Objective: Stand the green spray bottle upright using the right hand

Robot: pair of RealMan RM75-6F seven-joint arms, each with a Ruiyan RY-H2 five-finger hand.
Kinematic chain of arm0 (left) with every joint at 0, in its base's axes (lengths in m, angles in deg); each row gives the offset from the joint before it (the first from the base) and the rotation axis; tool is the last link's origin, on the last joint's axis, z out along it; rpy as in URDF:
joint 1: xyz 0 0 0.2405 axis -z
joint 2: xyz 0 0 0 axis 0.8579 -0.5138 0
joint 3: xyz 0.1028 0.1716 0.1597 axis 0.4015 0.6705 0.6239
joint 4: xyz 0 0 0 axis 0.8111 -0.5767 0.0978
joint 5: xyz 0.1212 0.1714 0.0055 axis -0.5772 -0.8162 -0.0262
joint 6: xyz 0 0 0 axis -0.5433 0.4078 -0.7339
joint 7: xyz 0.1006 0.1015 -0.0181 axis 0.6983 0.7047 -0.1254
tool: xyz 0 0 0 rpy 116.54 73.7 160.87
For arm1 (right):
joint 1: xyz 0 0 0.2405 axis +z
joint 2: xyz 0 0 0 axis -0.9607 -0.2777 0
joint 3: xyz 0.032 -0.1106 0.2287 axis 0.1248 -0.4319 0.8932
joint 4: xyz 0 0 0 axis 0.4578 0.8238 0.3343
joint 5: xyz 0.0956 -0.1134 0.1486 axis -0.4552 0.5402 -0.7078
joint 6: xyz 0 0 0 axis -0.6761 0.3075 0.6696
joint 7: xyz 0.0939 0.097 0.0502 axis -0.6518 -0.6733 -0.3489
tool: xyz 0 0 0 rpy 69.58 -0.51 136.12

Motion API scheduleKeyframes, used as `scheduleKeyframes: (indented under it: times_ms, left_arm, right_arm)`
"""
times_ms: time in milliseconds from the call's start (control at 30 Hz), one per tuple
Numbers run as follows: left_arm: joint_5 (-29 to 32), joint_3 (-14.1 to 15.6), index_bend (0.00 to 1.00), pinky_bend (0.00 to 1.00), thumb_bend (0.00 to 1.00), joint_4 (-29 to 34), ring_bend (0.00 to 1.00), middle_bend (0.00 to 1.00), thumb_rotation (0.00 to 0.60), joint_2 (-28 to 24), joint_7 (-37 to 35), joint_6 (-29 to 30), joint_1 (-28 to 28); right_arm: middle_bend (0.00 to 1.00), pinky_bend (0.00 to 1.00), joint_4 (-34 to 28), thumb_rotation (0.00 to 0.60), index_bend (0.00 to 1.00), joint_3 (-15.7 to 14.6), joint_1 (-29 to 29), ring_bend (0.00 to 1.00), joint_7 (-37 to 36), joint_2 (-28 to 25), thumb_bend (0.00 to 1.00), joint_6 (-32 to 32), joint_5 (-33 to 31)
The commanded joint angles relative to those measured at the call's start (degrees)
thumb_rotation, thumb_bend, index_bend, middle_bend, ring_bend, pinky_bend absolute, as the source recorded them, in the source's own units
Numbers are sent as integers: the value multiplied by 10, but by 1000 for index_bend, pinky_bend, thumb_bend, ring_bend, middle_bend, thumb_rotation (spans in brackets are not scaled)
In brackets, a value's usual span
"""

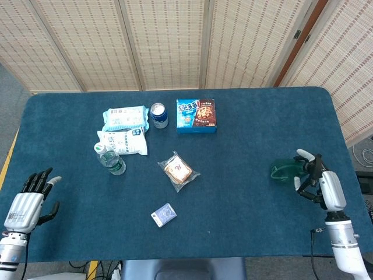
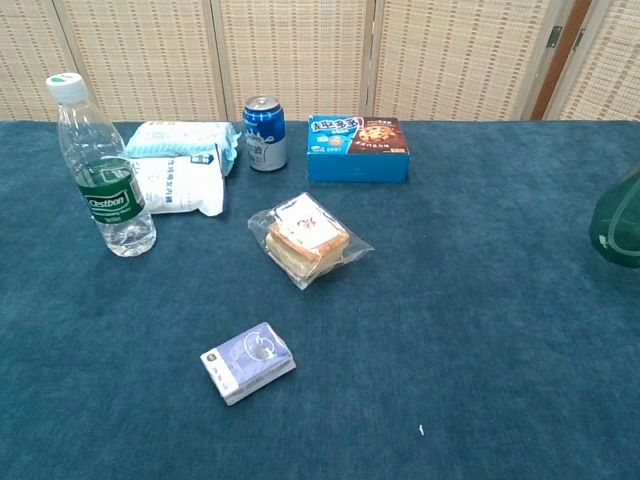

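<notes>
table (image 1: 245,221), blue cloth, rounded corners; screen panels behind the far edge.
spray bottle (image 1: 284,172): green, near the table's right edge, at the fingers of the right hand (image 1: 323,186). the head view shows its body held above the cloth, left of the hand; whether it is upright or tilted cannot be told. chest view cuts it off at the right border (image 2: 618,222), only a green curve showing.
right hand: fingers around the bottle's top end, apparently gripping it; exact contact is hard to make out.
left hand (image 1: 26,201): near the front left corner, fingers apart, holding nothing; absent from chest view.
open cloth: wide stretch between the bottle and the middle cluster, and along the front edge.
cluster, left of centre: water bottle (image 1: 109,158) upright, two white packs (image 1: 123,129), can (image 1: 158,115), cookie box (image 1: 196,115), wrapped sandwich (image 1: 178,171), card pack (image 1: 164,214).
</notes>
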Motion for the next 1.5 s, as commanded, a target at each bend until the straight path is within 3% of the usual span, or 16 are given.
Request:
scheduleKeyframes:
  times_ms: [33, 967, 1500]
  left_arm:
    - [0, 1, 152, 0, 437, 1, 0, 0, 600, 1, 4, -2, 1]
    - [6, 6, 151, 0, 437, -13, 0, 0, 600, 14, 18, -19, 8]
    - [8, 6, 152, 0, 437, -10, 0, 0, 600, 15, 24, -19, 9]
  right_arm:
    - [355, 257, 34, 600, 206, 0, -7, 173, -40, 22, 412, 1, 1]
    - [355, 257, 155, 600, 206, 27, 16, 173, -116, 75, 412, -89, -32]
    - [340, 256, 160, 600, 206, 29, 14, 174, -124, 72, 388, -87, -25]
